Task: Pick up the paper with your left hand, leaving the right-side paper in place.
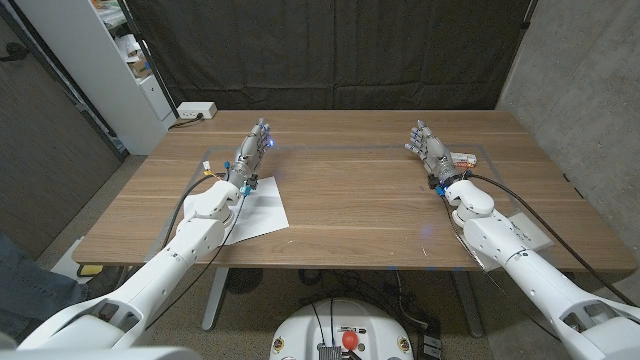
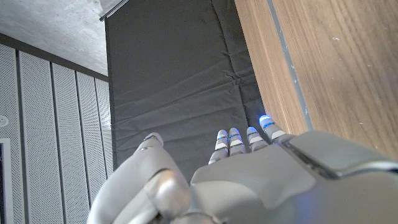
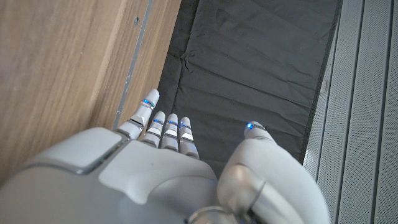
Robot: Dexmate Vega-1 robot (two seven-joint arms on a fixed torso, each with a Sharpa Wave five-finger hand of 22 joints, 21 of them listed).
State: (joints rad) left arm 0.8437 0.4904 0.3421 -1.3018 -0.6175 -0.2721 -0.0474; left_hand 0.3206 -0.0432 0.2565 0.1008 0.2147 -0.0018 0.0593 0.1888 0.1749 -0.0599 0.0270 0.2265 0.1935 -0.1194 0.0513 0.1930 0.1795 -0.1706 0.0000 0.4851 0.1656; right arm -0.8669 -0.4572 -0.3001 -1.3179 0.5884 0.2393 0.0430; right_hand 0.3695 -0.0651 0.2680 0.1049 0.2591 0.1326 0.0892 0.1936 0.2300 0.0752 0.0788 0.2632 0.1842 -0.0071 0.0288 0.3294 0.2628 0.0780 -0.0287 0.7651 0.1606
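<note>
- One paper (image 1: 258,211) lies under our left arm, at about 6 o'clock from the left hand (image 1: 254,146) — thin, limp, flush with the table.
- Left hand empty, fingers apart — we judge a corner pinch best.

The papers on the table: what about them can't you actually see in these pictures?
- Left paper: head view, the left arm covers part of it; any print is too small to tell.
- Right paper: head view, mostly hidden under the right arm.
- Small object by the right hand: too small to identify.
</note>
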